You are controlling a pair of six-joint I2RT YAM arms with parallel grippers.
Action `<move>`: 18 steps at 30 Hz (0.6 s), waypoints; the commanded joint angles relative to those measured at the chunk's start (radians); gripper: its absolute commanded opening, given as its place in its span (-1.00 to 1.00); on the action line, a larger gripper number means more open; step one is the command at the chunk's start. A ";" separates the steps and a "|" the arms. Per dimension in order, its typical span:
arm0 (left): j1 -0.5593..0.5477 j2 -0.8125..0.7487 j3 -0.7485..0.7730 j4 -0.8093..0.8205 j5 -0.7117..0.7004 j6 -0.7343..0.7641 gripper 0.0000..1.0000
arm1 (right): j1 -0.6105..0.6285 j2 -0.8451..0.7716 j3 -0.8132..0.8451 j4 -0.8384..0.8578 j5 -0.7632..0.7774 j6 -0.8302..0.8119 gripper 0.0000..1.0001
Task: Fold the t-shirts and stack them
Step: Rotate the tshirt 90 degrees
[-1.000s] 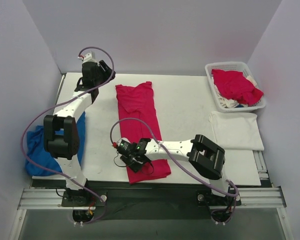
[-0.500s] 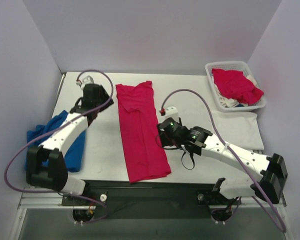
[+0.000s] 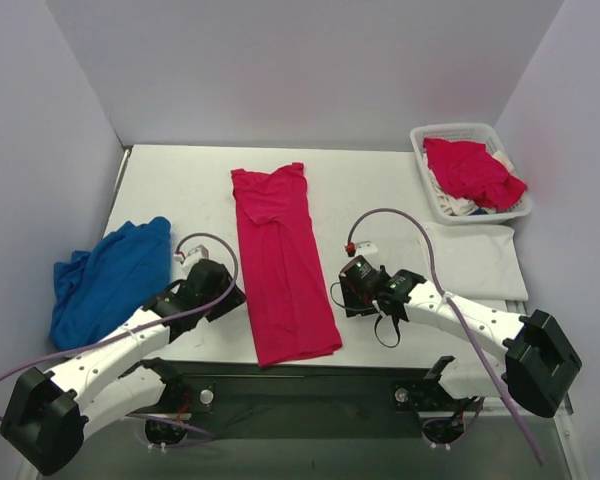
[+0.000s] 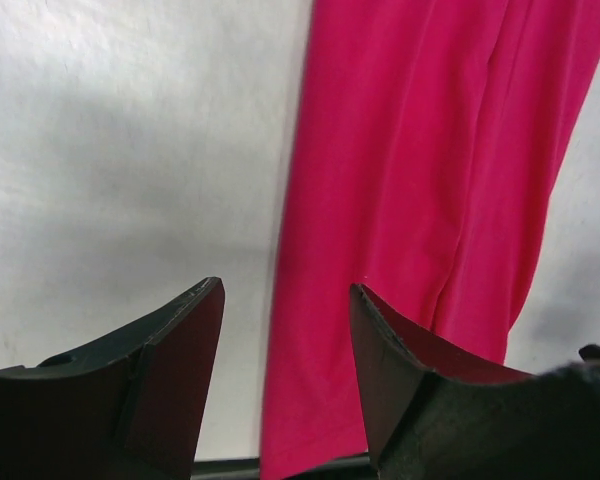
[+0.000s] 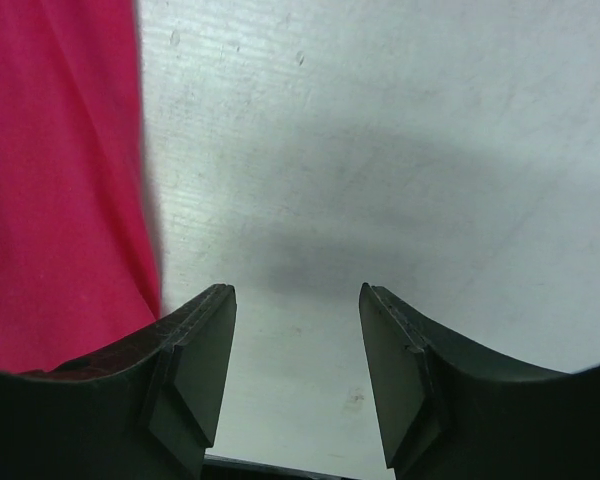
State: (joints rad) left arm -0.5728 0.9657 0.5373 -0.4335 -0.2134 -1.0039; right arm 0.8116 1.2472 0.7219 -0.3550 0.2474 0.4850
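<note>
Top view: a long pinkish-red t-shirt (image 3: 280, 260) lies flat at frame centre on the counter (image 3: 380, 190). A folded white t-shirt (image 3: 475, 262) sits at right, and red cloth (image 3: 470, 170) fills the basket (image 3: 420, 150) at upper right.

Left wrist: the left tool (image 4: 286, 290) stands wide apart and empty, with the shirt's (image 4: 420, 150) edge between its fingers.

Right wrist: the right tool (image 5: 295, 290) stands apart and empty over bare counter (image 5: 380, 150), with the shirt (image 5: 60, 180) at frame left.

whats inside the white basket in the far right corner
A crumpled pinkish-red t-shirt fills most of the basket, with a bit of white cloth peeking out under its near edge. Whatever lies deeper is covered by the red shirt.
</note>
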 commanded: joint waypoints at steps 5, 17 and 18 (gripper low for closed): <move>-0.125 -0.028 -0.074 -0.056 0.067 -0.200 0.21 | -0.008 -0.029 -0.093 0.128 -0.178 0.070 0.07; -0.330 0.027 -0.172 0.089 0.221 -0.465 0.08 | 0.043 -0.084 -0.176 0.188 -0.284 0.063 0.06; -0.349 0.028 -0.172 0.063 0.197 -0.481 0.07 | 0.052 -0.092 -0.183 0.192 -0.287 0.067 0.06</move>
State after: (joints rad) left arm -0.8726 0.9806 0.3683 -0.3916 -0.0208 -1.3746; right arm 0.8429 1.1893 0.5606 -0.1722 -0.0116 0.5354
